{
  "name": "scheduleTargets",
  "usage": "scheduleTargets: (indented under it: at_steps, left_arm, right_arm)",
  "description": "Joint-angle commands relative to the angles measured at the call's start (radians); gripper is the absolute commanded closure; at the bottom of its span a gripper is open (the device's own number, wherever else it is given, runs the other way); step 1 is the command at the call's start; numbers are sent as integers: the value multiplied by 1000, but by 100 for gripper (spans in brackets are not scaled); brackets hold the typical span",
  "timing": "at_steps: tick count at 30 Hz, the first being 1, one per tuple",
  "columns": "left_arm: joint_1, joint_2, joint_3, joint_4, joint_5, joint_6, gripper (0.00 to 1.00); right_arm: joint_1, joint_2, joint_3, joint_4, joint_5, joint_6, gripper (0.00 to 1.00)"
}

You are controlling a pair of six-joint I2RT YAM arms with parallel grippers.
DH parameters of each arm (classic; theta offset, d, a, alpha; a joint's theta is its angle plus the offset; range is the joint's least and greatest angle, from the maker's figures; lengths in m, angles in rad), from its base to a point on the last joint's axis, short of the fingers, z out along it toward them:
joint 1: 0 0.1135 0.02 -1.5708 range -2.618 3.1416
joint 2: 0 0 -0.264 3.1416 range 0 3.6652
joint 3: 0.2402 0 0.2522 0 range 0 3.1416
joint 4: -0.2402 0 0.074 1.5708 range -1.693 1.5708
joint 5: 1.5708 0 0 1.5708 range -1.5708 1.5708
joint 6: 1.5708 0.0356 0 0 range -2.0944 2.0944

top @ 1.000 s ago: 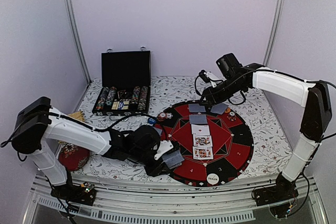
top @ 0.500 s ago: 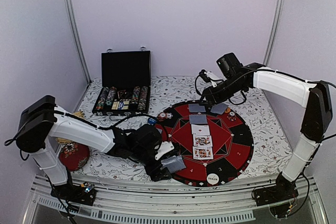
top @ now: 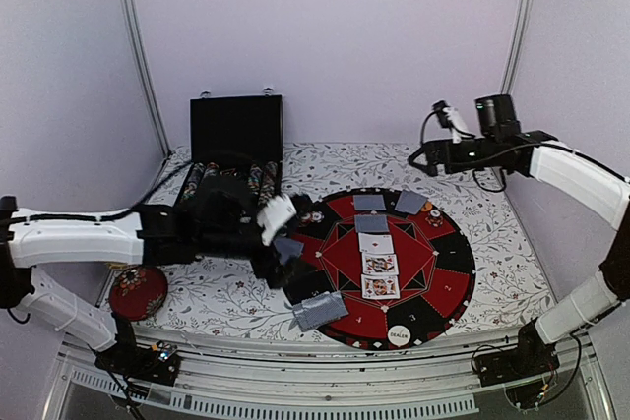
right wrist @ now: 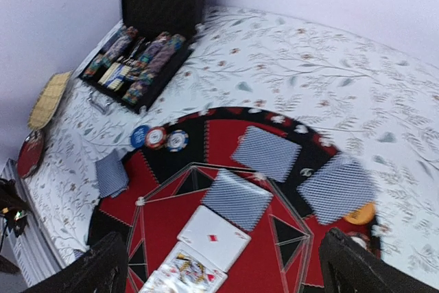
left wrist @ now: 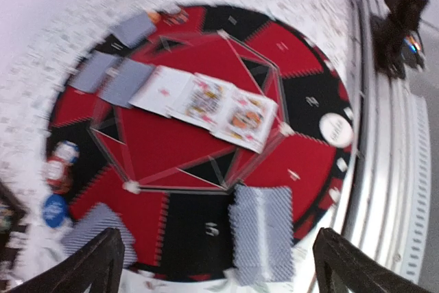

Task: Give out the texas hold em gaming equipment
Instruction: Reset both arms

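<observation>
On the round mat (top: 443,272) three face-up cards (top: 379,263) lie in a column below a grey-backed card (top: 372,223). Two more grey-backed cards (right wrist: 267,152) lie at the far edge, and a pair (left wrist: 264,235) lies at the near edge. Striped chips (right wrist: 156,137) and a blue button (right wrist: 139,135) sit at the mat's far left. The white DEALER button (top: 399,335) is near the front, and an orange button (right wrist: 360,214) shows beside the far cards. My left gripper (top: 279,231) hovers open over the mat's left edge, holding nothing. High above the far right, my right gripper (top: 425,154) is open and empty.
The open black chip case (top: 231,179) stands at the back left with rows of chips in it. A red round object (top: 138,290) lies at the table's left front. A yellow woven piece (right wrist: 48,97) lies near the left wall. The metal front rail (top: 325,381) runs below the mat.
My left gripper opened, left the grey-backed pair at the mat's near edge and lifted mostly straight up. My right gripper opened and drew up and right, away from the far cards.
</observation>
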Motion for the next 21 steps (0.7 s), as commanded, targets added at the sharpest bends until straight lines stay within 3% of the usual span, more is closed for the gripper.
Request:
scheduleTargets:
  at_steps: [1,4,9,13,15,19,21]
  left_arm:
    - [219,-177,-11,128,-199,0,2]
    - [441,-272,-85,217,-328,-26,2]
    - [742,-358,-290,467,-463,-9,2]
    - [833,-351,-499,829,-535,26,2]
    - [868,-323,-622,1007,-504,42,2]
    - [947,-218,-733,1196,-391,14,2]
    - [970,-151,-781,1366,-333,18,2]
  right_arm:
    - [-206,-231,-215,362,-19,41,1]
    - [-333,-379,-425,573,20,60,1]
    - [-394,-535,-702,841,295,3,1]
    - [-400,-545,-905,1089,389,-43,1]
    - [-400,-510,-981,1216,400,-60,1]
    - [-401,-358,-1102,1514,352,-78,1]
    - [-402,-266,-1134,1643,339,-86,1]
